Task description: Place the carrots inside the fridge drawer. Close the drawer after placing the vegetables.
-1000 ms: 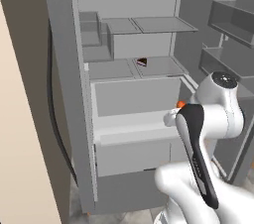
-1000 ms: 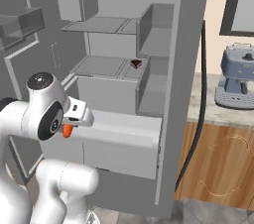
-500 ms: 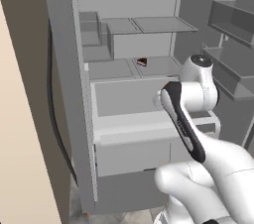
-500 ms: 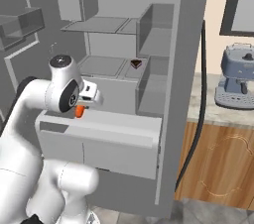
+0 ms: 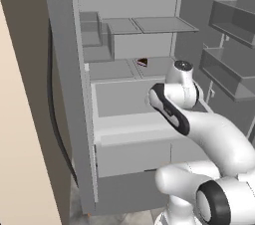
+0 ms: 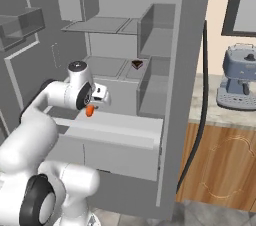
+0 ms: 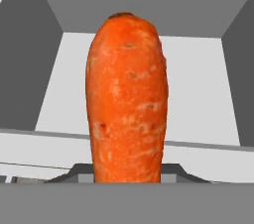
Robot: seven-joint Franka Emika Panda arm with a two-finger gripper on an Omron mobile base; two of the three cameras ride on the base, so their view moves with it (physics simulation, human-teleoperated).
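The end effector (image 6: 93, 104) is closed on a carrot (image 6: 89, 111), which hangs stem-end-down from between the fingers; in the hand view the carrot (image 7: 127, 99) runs lengthwise straight out along the end effector's own line, its far end pointing into the fridge drawer (image 7: 139, 94) below. In the right base view the end effector sits just over the near white rim of the fridge drawer (image 6: 115, 131), which is pulled out from the fridge body, so the open bin lies directly beneath and slightly ahead of the held carrot. The drawer's pale floor fills the space beyond the carrot's stem end in the hand view, with its grey side walls rising on either side, which suggests the carrot is already centred between them. In the left base view the arm reaches across the drawer (image 5: 130, 121) and hides the carrot behind the wrist. The second carrot cannot be made out in these views. The coming move appears to turn on this vertical relation: carrot above, bin below, long axis pointing down, so release should drop it inside rather than onto the rim. The drawer stands open, not yet pushed shut.
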